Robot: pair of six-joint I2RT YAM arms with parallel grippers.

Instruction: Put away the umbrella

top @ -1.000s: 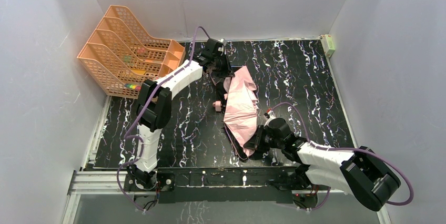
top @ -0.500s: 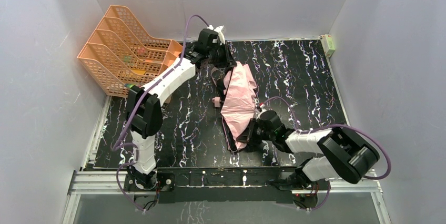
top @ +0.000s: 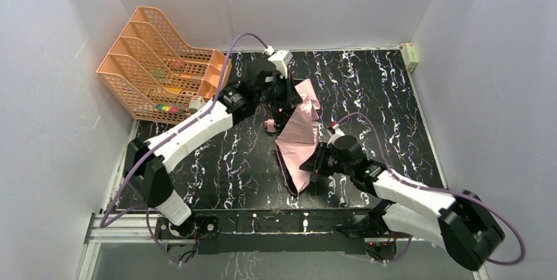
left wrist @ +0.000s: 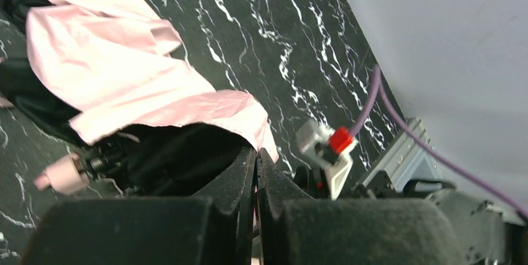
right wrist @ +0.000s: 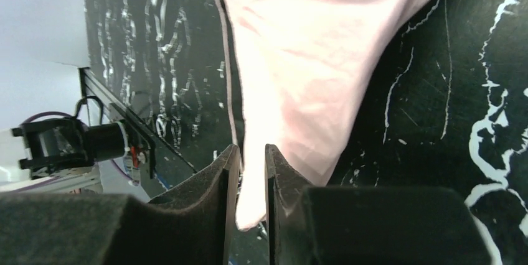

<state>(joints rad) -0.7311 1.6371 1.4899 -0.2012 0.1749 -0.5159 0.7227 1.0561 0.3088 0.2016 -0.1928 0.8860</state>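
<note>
The umbrella (top: 301, 132) lies half collapsed in the middle of the black marbled table, pink side up, with black lining and ribs showing along its left edge. Its small pale handle (top: 269, 125) points left. My left gripper (top: 292, 99) is at the umbrella's far end; in the left wrist view the gripper (left wrist: 256, 152) is shut on the edge of the pink fabric (left wrist: 124, 72), with the handle (left wrist: 62, 175) at lower left. My right gripper (top: 314, 167) is at the near end; in the right wrist view the gripper (right wrist: 249, 150) is part open around a pink fabric tip (right wrist: 299, 60).
An orange mesh file rack (top: 157, 63) stands at the back left against the wall. A small pale box (top: 410, 56) sits in the back right corner. White walls close in three sides. A metal rail (top: 263, 217) runs along the near edge.
The left arm has stretched out and risen, its gripper moving right and nearer along the umbrella's far end. The canopy has drawn narrower. The right gripper stays at the near tip.
</note>
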